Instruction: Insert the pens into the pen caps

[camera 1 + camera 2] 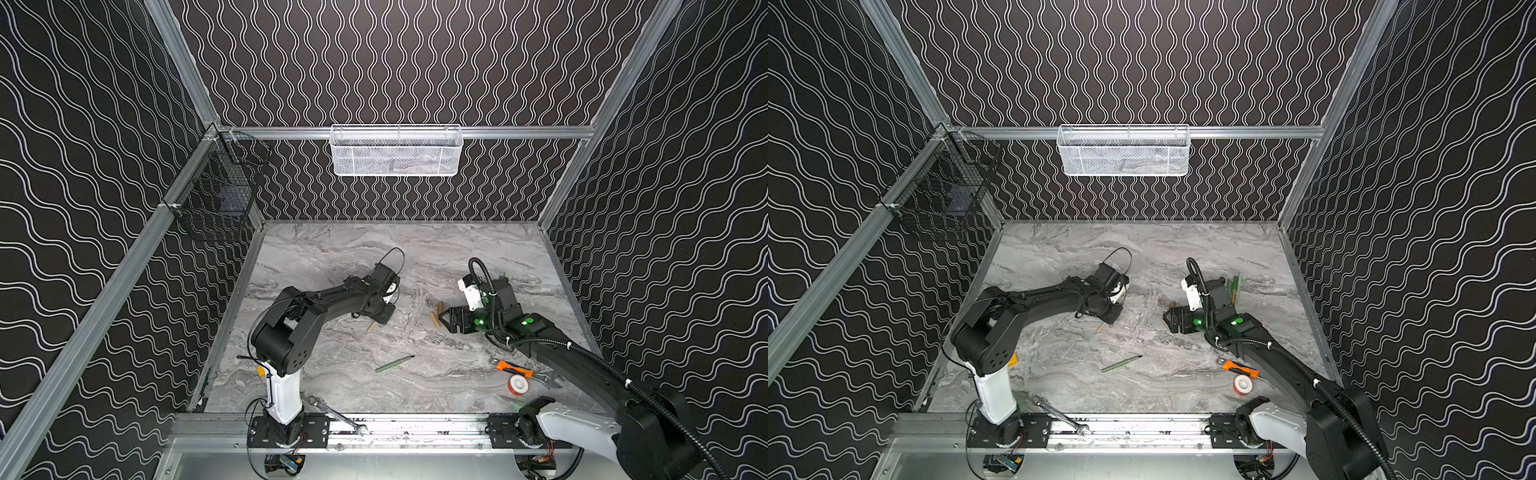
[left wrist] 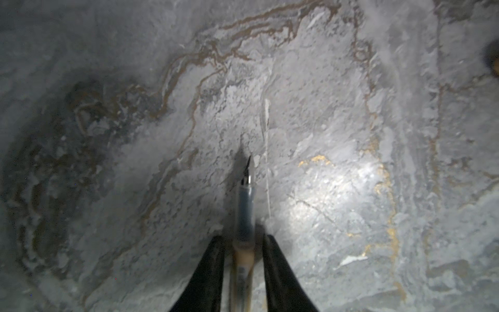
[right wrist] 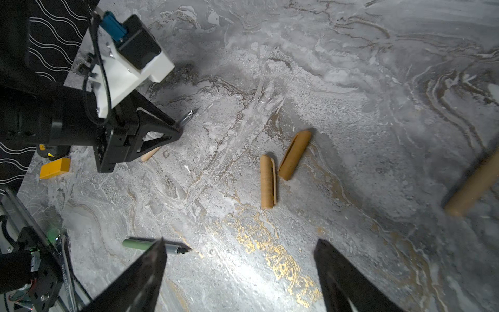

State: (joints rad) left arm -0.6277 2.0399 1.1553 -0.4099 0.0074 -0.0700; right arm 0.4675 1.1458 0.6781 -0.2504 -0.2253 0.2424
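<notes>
Inside the wire basket [image 1: 195, 218] lies a dark object [image 1: 231, 196].

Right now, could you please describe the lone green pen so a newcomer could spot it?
On the grey marble tabletop, look at the open middle, nearer the front metal rail. The slim muted-green pen lies flat there alone, its dark tip uncapped, unlike the short tan caps farther back.

Both arms are showing black links [image 1: 332, 295] over white base columns [image 1: 284, 395]. The left arm [image 1: 286, 332] is trailing thin black cables [image 3: 106, 81]; the right arm [image 1: 552, 347] is carrying a ribbed black hose [image 1: 487, 278] and glowing green lights [image 1: 481, 321].
</notes>
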